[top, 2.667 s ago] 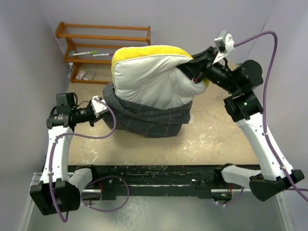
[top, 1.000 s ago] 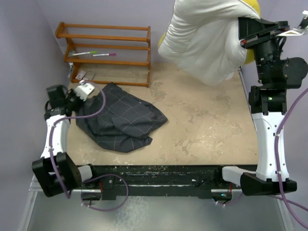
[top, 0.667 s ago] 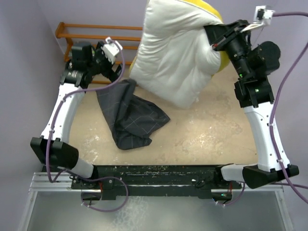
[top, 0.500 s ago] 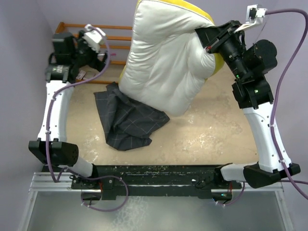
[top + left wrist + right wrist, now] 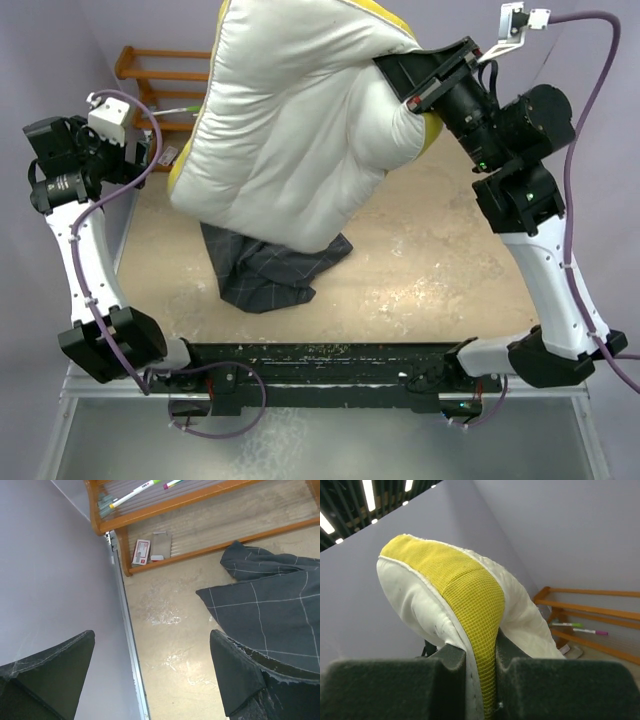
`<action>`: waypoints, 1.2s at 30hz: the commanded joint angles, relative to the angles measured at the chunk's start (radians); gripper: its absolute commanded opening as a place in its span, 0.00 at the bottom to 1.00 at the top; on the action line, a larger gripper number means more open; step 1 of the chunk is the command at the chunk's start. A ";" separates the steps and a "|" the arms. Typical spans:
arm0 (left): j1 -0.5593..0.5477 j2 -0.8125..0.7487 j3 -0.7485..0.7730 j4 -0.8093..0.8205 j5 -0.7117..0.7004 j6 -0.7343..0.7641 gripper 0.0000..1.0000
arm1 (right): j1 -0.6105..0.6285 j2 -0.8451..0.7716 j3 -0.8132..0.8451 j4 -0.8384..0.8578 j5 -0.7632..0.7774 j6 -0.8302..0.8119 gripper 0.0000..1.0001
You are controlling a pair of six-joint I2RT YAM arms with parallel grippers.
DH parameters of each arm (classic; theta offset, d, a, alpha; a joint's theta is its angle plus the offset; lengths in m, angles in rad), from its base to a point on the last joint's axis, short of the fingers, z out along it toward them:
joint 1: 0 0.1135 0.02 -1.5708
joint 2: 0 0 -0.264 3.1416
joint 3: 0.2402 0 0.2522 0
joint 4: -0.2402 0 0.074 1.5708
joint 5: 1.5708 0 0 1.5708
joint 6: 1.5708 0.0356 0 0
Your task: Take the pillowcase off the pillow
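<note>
The cream-white quilted pillow hangs in the air with its yellow edge pinched between the jaws of my right gripper, which is shut on it. The dark grey checked pillowcase lies crumpled on the table, off the pillow and partly hidden under it in the top view. My left gripper is open and holds nothing, up at the table's left edge, left of the pillowcase and apart from it.
A wooden rack stands at the back left with pens on a shelf and a small card under it. The purple wall runs close along the left.
My left gripper has let go of the pillowcase, opened and swung back to the left. The cloth dropped crumpled on the table. The right arm has carried the pillow left, over the pillowcase.
</note>
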 commanded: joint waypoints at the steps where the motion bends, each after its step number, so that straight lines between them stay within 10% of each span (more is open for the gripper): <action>1: 0.025 -0.068 -0.007 -0.002 0.087 -0.031 0.99 | -0.006 -0.005 0.026 0.015 0.130 0.112 0.00; 11: 0.026 -0.160 -0.264 0.129 0.102 -0.094 0.99 | -0.442 -0.059 -0.597 0.000 -0.001 0.152 0.01; 17: 0.026 -0.216 -0.446 0.246 0.174 -0.185 0.99 | -0.457 0.019 -0.702 -0.101 0.102 -0.041 0.98; 27: 0.024 -0.322 -0.797 0.550 0.279 -0.425 0.99 | -0.456 0.058 -0.716 -0.497 0.781 -0.010 1.00; 36: 0.017 -0.519 -1.177 0.940 0.420 -0.430 0.99 | -0.454 -0.005 -0.906 -0.429 0.819 -0.107 1.00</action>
